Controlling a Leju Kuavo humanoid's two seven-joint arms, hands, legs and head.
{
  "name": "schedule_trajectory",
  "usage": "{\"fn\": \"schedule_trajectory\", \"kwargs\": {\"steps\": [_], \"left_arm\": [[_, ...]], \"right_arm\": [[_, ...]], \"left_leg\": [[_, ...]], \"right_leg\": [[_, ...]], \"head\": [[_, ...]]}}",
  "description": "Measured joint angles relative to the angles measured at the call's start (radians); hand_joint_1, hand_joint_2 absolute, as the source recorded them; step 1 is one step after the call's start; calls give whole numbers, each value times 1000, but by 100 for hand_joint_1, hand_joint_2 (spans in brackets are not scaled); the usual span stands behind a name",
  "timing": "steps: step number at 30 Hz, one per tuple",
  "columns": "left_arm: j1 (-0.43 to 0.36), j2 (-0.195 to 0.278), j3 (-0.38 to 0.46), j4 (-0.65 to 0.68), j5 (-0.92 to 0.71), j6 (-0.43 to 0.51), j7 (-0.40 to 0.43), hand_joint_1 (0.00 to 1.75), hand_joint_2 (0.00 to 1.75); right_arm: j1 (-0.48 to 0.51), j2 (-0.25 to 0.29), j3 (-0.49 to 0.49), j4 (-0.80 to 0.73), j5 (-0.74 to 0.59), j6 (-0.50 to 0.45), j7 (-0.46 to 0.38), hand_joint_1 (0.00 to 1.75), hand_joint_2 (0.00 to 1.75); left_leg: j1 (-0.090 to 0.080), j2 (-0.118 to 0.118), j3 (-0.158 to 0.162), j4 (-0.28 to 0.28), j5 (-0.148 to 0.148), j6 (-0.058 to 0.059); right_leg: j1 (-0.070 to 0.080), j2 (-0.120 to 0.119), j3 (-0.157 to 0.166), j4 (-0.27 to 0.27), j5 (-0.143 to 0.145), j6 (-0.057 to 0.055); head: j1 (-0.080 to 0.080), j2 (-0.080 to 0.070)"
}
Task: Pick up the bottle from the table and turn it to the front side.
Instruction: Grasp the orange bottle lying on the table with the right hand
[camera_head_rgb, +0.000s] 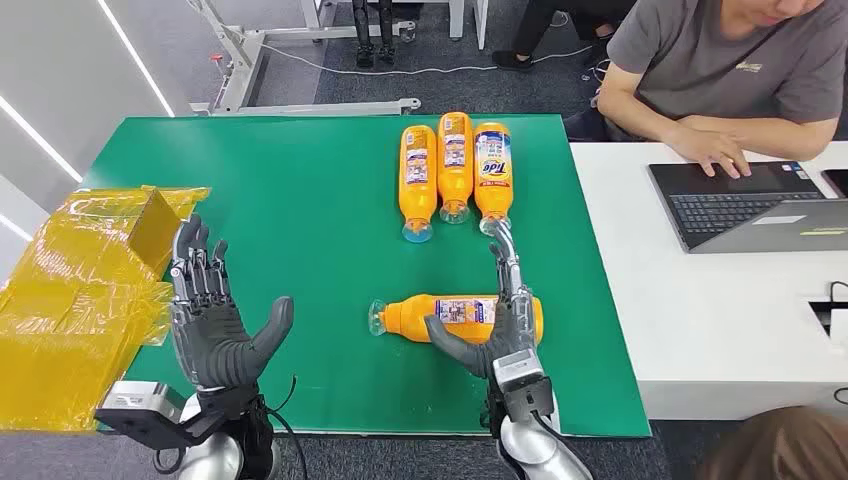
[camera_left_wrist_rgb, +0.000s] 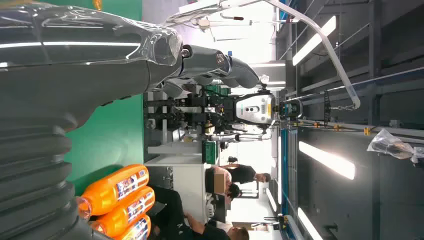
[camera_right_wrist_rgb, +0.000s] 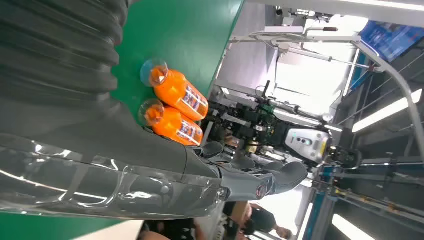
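The orange plastic bottle with a clear cap (camera_head_rgb: 455, 318) lies sideways on the green table (camera_head_rgb: 300, 200); it looks full, smooth, rigid and probably slippery. The right hand (camera_head_rgb: 495, 325) is open above it, not gripping it; its labelled middle is the sensible hold. The left hand (camera_head_rgb: 215, 320) hovers spread, holding nothing.

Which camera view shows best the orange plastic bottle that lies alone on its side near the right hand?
The head view is best: the orange plastic bottle lies whole on the green table, with the right hand open above it. Neither wrist view clearly shows it; both show bottles from the row of three orange bottles.
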Motion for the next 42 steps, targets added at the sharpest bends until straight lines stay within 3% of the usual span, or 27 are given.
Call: {"fn": "schedule_trajectory", "kwargs": {"steps": [3,9,16,20,25,30,42], "left_arm": [[-2,1,0,0,3,-3,0,0,175],[-19,4,0,0,11,-17,0,0,175],[-39,5,0,0,19,-44,0,0,175],[-48,5,0,0,27,-60,0,0,175],[-52,5,0,0,29,-64,0,0,175],[-69,4,0,0,39,-96,0,0,175],[-82,-3,0,12,59,-139,0,0,175]], "right_arm": [[-26,-7,4,6,69,-1,29,0,175],[-164,-37,29,56,292,86,177,0,175],[-345,-58,64,143,562,371,338,0,175],[-438,-67,92,218,609,521,348,0,175],[-470,-70,107,259,625,571,339,0,175],[-632,-92,238,524,691,778,281,0,175],[-705,-153,376,696,686,925,262,0,175]], "left_leg": [[0,0,0,0,0,0],[0,0,0,0,1,0],[0,0,0,1,2,-1],[0,0,0,0,2,-1],[0,0,0,1,2,-1],[0,-1,0,1,2,0],[0,-1,1,2,2,0]], "right_leg": [[0,0,0,0,0,0],[0,0,0,0,1,-1],[0,0,0,1,2,-2],[0,0,0,1,2,-2],[0,0,0,1,2,-2],[0,-1,0,1,2,-2],[0,-1,0,1,2,-1]], "head": [[0,0],[0,0],[0,0],[0,0],[0,0],[0,0],[0,0]]}}
